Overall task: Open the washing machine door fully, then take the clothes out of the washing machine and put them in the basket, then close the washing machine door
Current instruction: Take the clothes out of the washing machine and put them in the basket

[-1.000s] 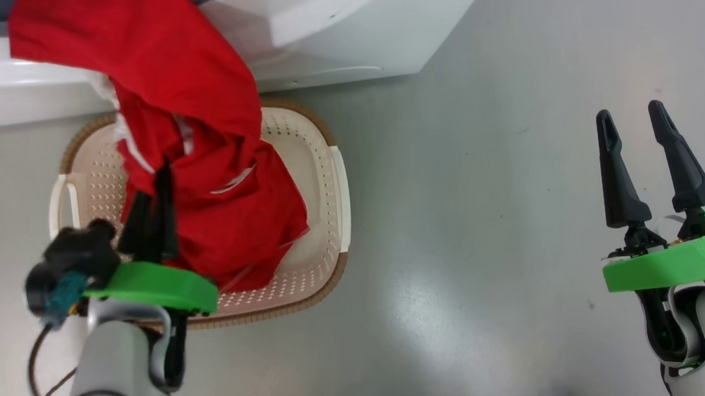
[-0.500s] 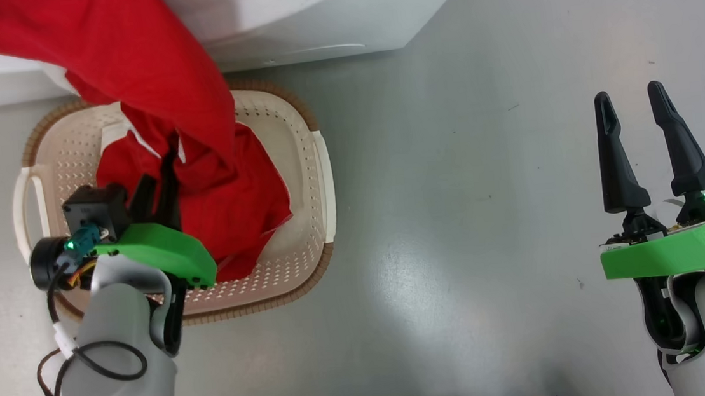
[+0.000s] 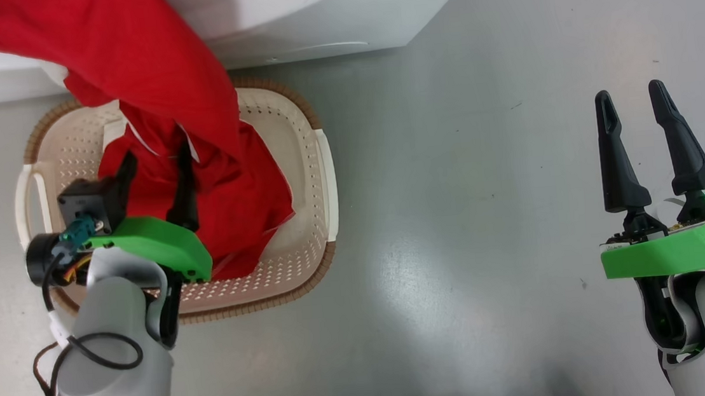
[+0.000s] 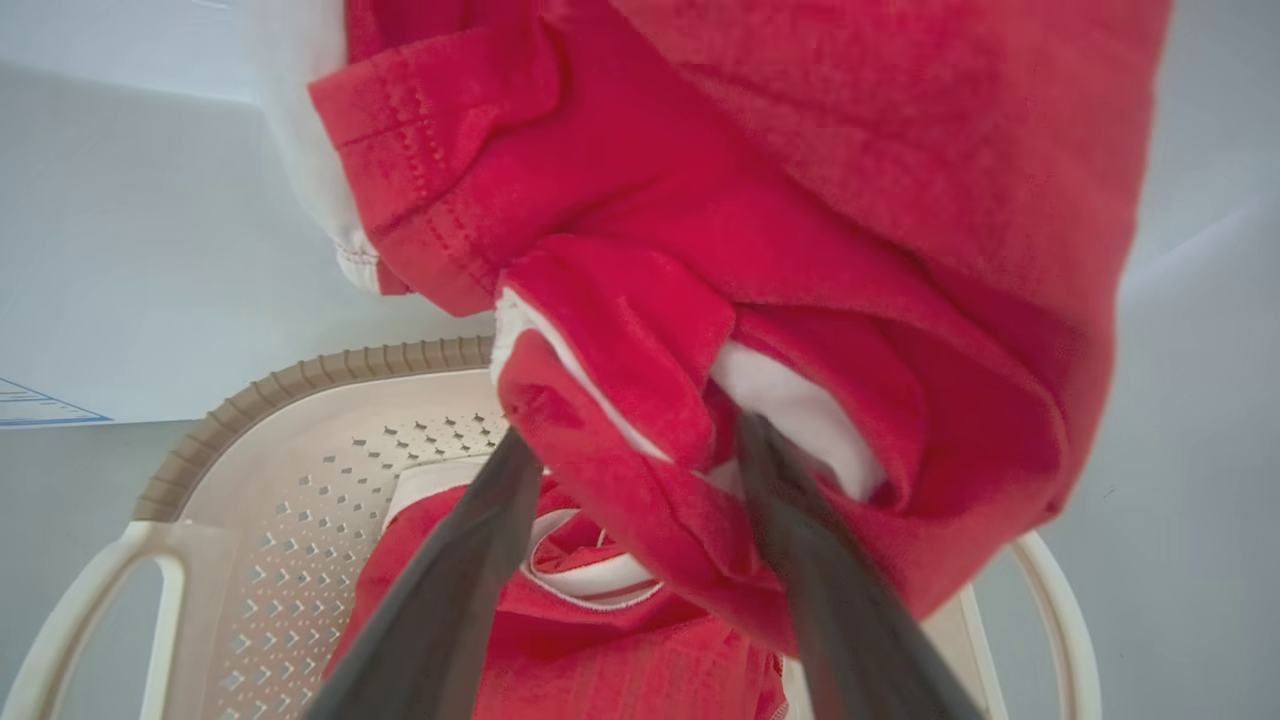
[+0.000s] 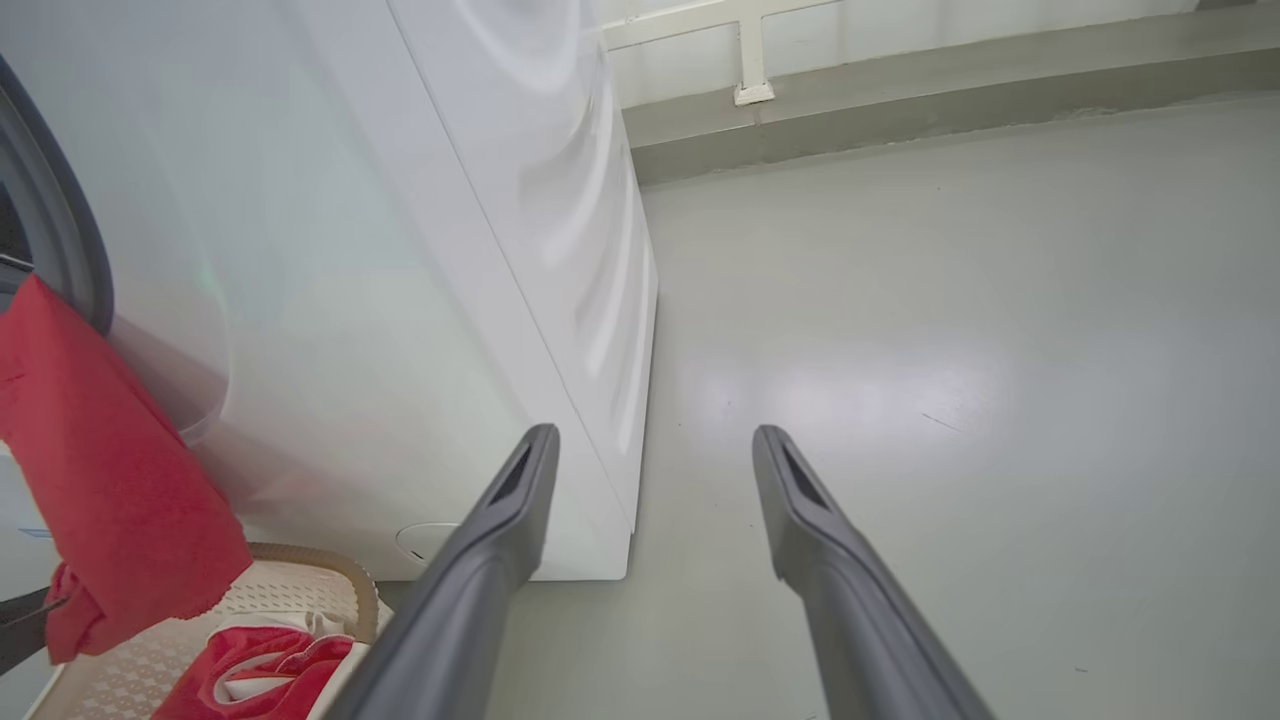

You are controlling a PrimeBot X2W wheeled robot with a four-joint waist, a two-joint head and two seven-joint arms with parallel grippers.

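Grey floor (image 3: 469, 213), basket (image 3: 301, 110) below
Your left gripper (image 3: 157, 150) is spread wide, clamping nothing; clothes (image 3: 142, 57) stretch straight ahead of it into the washing machine (image 3: 324, 15); right gripper (image 3: 628, 91): wide, empty, well apart.

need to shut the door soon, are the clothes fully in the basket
Partly in: the clothes hang from the washing machine down into the basket, the open left tool around a fold.

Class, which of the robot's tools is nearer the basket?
Left. The left tool hangs over the basket, among the red clothes; the right tool stands well aside, over the floor.
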